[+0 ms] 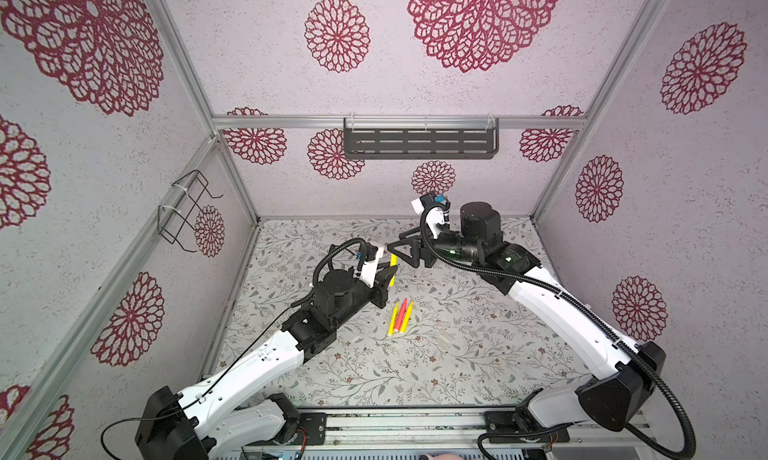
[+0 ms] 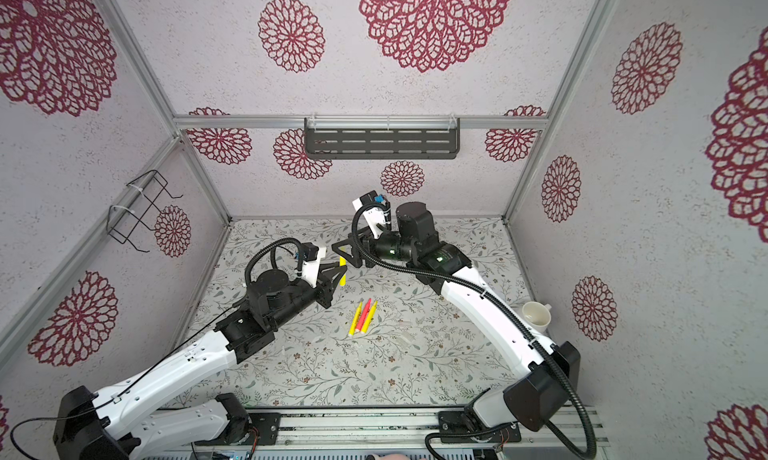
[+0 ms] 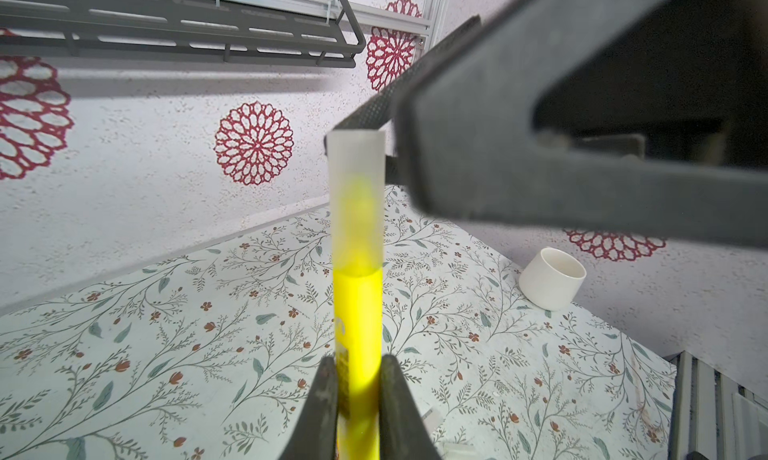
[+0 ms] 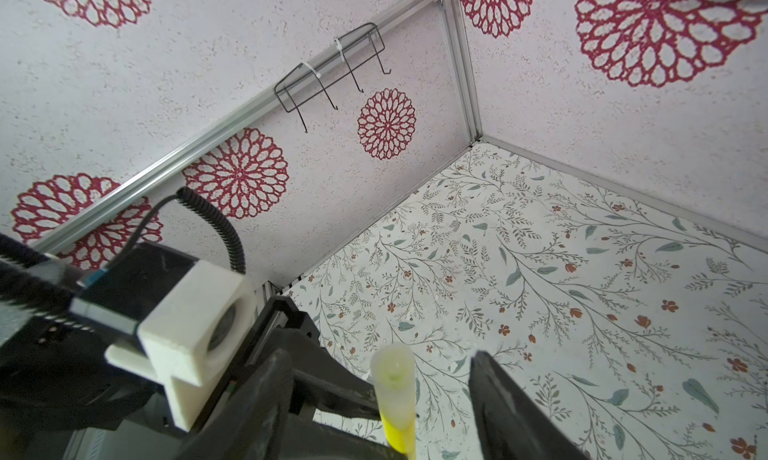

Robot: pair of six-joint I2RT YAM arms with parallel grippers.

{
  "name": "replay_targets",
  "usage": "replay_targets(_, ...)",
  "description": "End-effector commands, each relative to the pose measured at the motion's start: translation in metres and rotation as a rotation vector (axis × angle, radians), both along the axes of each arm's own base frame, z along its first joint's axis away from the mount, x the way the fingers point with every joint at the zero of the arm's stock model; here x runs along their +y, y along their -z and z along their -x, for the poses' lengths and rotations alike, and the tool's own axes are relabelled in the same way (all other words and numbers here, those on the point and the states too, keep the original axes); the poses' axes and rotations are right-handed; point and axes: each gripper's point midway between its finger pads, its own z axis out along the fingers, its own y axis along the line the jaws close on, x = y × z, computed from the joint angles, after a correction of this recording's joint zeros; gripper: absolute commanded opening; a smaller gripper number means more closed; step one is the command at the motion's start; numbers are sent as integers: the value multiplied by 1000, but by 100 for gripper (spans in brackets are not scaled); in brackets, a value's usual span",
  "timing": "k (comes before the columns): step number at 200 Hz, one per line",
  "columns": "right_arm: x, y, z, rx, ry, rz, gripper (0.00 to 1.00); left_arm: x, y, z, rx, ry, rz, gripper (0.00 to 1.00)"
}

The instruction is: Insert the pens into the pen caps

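Floral-print bench (image 1: 353, 379), rosette-papered walls on three sides.

- My left gripper (image 3: 357, 368) is clamped on the lower shaft of a yellow pen (image 3: 358, 312). It holds the pen off the bench, about midway between the left and right edges and toward the far edge.
- A clear pen cap (image 3: 355, 196) sits over the pen's tip, and yellow shows through it.
- My right gripper (image 4: 380, 358) is at the cap end with its jaws parted. One finger stands on each side of the cap, and the right wrist view shows a gap to each, so it grips nothing.
- Three loose pens (image 1: 401, 319) lie side by side near the bench centre, red between two yellows, tips toward the far edge.
- Faint spare caps (image 2: 409, 337) lie on the bench right of them; I cannot tell how many.
- A white cup (image 2: 537, 313) is by the right edge.
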Motion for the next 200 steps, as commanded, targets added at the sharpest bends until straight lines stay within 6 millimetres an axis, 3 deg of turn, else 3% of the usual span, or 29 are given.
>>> replay_targets(1,2,-14,-1,-50,9,-12,65,-2,-10,2,-24,4,2,0)
replay_targets(25,3,-15,-1,-56,11,-14,56,-2,-12,2,-28,4,1,0)
replay_targets(109,4,-19,0,-72,26,-15,52,-5,-7,2,-21,3,-17,0)
replay_targets(200,9,-12,3,-60,20,-7,18,-6,-11,3,-29,4,-16,0)
